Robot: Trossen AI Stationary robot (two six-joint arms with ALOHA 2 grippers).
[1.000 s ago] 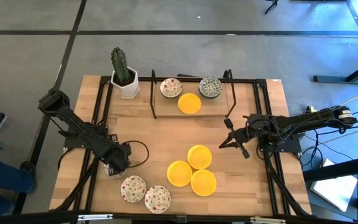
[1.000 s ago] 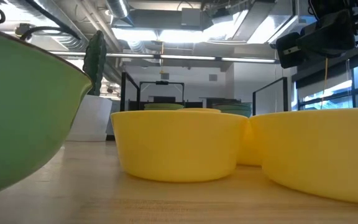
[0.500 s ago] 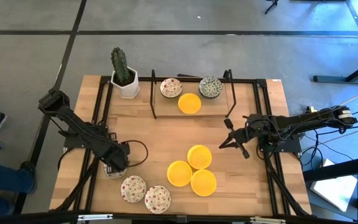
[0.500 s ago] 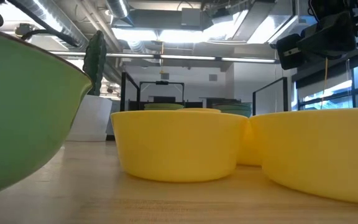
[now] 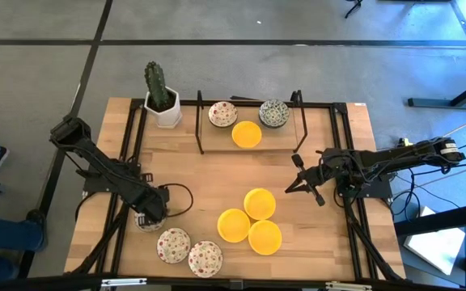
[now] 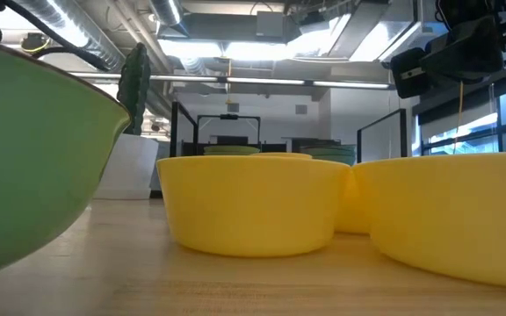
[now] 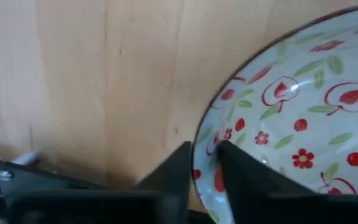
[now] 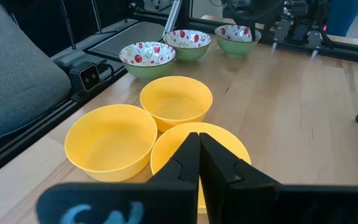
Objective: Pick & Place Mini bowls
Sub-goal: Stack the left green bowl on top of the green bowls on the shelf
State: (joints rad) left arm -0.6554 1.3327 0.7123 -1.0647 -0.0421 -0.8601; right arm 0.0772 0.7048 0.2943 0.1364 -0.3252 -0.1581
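Note:
My left gripper (image 5: 146, 217) is at the table's near left, shut on the rim of a white bowl with a red-speckled pattern (image 7: 303, 124); this bowl also shows in the right wrist view (image 8: 237, 34). Two more red-speckled bowls (image 5: 173, 244) (image 5: 205, 259) stand near the front edge. Three yellow bowls (image 5: 260, 204) (image 5: 234, 225) (image 5: 264, 237) stand together at the near middle. My right gripper (image 5: 306, 186) is shut and empty, hanging above the table to the right of the yellow bowls (image 8: 173, 102). My left gripper pinches the red-speckled bowl's rim (image 7: 205, 134), one finger (image 7: 241, 177) inside the bowl and one (image 7: 169, 171) outside. The fingers come from above, pointing down. In the right wrist view the bowl looks upright, its green base on the table.
At the far side a black frame (image 5: 199, 121) encloses a red-patterned bowl (image 5: 222, 114), a green-grey bowl (image 5: 274, 113) and a yellow bowl (image 5: 247, 134). A white pot with a cactus (image 5: 161, 101) stands at the far left. Bare wood lies in the table's middle (image 5: 217, 174).

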